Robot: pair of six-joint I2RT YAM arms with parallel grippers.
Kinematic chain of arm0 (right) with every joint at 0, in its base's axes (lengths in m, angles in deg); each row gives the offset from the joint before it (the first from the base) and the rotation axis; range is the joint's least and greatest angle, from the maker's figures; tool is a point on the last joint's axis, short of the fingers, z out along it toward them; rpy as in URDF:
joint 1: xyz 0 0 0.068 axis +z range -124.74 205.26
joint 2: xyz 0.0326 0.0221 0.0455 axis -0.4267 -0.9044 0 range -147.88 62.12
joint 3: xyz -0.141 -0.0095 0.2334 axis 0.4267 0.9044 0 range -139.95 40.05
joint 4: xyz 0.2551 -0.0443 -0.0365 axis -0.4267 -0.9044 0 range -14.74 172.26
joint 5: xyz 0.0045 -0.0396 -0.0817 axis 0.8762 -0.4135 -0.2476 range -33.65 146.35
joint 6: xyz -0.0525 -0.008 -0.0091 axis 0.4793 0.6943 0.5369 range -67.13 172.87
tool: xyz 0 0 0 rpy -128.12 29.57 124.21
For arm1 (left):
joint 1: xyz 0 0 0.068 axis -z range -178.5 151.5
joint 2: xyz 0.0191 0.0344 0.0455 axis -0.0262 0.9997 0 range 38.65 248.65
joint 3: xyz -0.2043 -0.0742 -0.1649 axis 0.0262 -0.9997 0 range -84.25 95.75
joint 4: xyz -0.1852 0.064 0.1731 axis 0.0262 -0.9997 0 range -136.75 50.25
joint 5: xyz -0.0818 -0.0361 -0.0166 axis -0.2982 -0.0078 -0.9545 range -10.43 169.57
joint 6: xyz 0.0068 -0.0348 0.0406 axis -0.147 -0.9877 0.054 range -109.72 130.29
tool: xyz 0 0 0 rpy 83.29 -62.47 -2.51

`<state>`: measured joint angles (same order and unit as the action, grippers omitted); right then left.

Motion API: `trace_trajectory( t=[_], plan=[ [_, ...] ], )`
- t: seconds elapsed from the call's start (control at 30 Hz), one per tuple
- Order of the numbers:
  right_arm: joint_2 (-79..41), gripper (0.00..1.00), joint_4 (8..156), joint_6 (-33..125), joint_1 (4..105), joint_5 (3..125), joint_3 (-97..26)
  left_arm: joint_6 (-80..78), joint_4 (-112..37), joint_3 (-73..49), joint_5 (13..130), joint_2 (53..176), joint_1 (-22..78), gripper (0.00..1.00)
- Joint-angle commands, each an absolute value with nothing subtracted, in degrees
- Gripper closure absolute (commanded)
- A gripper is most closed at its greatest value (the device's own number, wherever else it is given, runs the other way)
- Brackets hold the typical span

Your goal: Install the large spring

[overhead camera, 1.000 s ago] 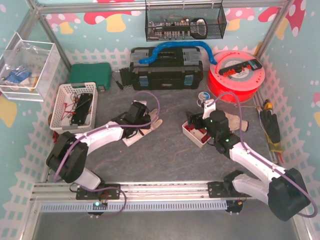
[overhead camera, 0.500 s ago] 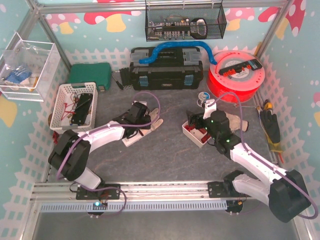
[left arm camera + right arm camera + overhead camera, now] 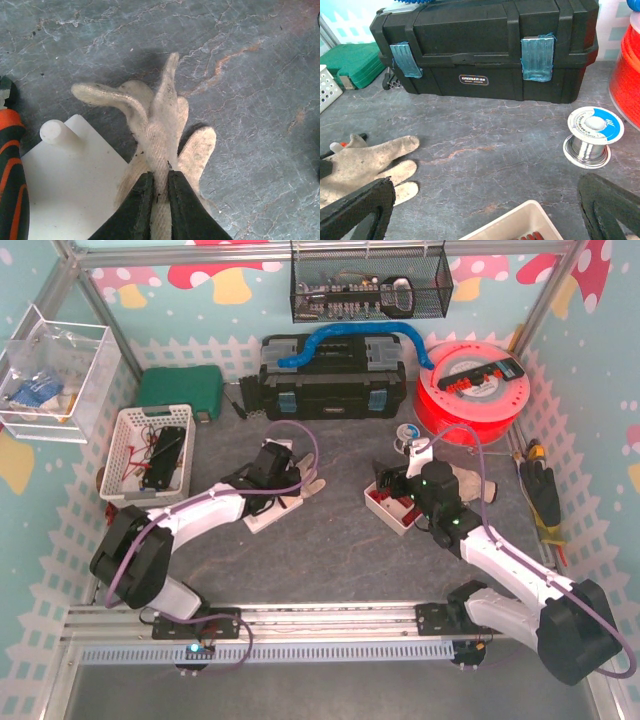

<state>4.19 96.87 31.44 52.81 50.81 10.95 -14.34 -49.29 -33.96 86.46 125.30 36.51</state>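
**A:** What is the left pincer (image 3: pixel 160 176) doing?

**B:** It is pressed together on a fold of the off-white knitted work glove (image 3: pixel 162 120). The glove lies on the grey marbled surface (image 3: pixel 250 75), its fingers fanning out ahead of the tips. Just left of the tips sits a flat white plastic plate (image 3: pixel 75 180) with a short round peg (image 3: pixel 52 132). Beyond the plate is an orange-and-black tool handle (image 3: pixel 10 165).

**A:** And the right pincer (image 3: pixel 485 207)?

**B:** It is spread wide and holds nothing. It hangs over the rim of a shallow white tray (image 3: pixel 520 220), which has red pieces (image 3: pixel 398 506) in it.

**A:** Where is the large spring?

**B:** I cannot make it out in any view. It may be in that tray, but that is only a guess.

**A:** So which step is this?

**B:** Clearing, I judge. The glove overlaps the plate's edge, and the install itself has not begun. Next, the glove needs to be drawn well away from the peg and let go. Then the right pincer has to find the spring, and it needs a clear sight of it before closing.
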Motion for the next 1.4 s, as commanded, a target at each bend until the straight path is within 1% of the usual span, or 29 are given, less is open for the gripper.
trace_trajectory(
  t=[0.0, 0.17, 0.27, 0.37, 0.5, 0.67, 0.87, 0.97, 1.03, 1.1, 1.23, 1.3, 1.37],
  plan=[
    [4.7, 0.01, 97.2, 31.7, 53.3, 50.4, 11.6, -13.3, -48.8, -31.8, 87.4, 123.6, 36.8, 0.87],
    [4.5, 0.01, 97.5, 31.6, 53.3, 50.5, 11.7, -12.8, -45.4, -28.7, 84.9, 122.9, 36.8, 0.93],
    [4.3, 0.01, 97.9, 31.5, 53.2, 50.5, 11.9, -12.0, -40.7, -27.2, 83.2, 123.6, 36.8, 0.97],
    [4.1, 0.01, 98.9, 31.6, 53.2, 51.1, 12.4, -10.9, -35.3, -26.2, 83.8, 125.8, 36.8, 1.00],
    [3.7, 0.01, 100.8, 31.6, 53.4, 52.5, 13.4, -9.4, -28.5, -24.0, 84.8, 130.9, 36.7, 1.00],
    [3.1, 0.01, 101.2, 31.9, 53.6, 52.5, 13.4, -10.1, -26.7, -16.7, 85.2, 140.3, 36.7, 1.00],
    [2.8, 0.01, 101.2, 32.1, 53.8, 52.0, 13.4, -12.5, -26.2, -12.8, 81.2, 148.0, 36.7, 0.86],
    [2.3, 0.01, 101.0, 32.0, 54.0, 51.9, 13.0, -12.7, -26.9, -13.2, 83.3, 148.4, 36.7, 0.64],
    [2.0, 0.01, 101.0, 31.8, 54.0, 52.2, 13.0, -12.6, -27.9, -14.2, 85.7, 147.2, 36.6, 0.55],
    [1.7, 0.01, 100.9, 31.7, 54.1, 52.4, 12.8, -12.4, -29.4, -15.4, 88.1, 145.2, 36.5, 0.50],
    [1.6, 0.02, 100.9, 31.7, 54.2, 52.4, 12.7, -12.0, -32.8, -19.0, 91.4, 139.5, 36.2, 0.47],
    [1.7, 0.02, 100.9, 31.8, 54.2, 52.3, 12.7, -12.0, -34.2, -21.5, 91.8, 136.4, 35.6, 0.48],
    [1.7, 0.02, 100.8, 31.7, 54.2, 52.2, 12.6, -12.7, -34.9, -24.9, 91.5, 133.3, 34.6, 0.52]
  ],
)
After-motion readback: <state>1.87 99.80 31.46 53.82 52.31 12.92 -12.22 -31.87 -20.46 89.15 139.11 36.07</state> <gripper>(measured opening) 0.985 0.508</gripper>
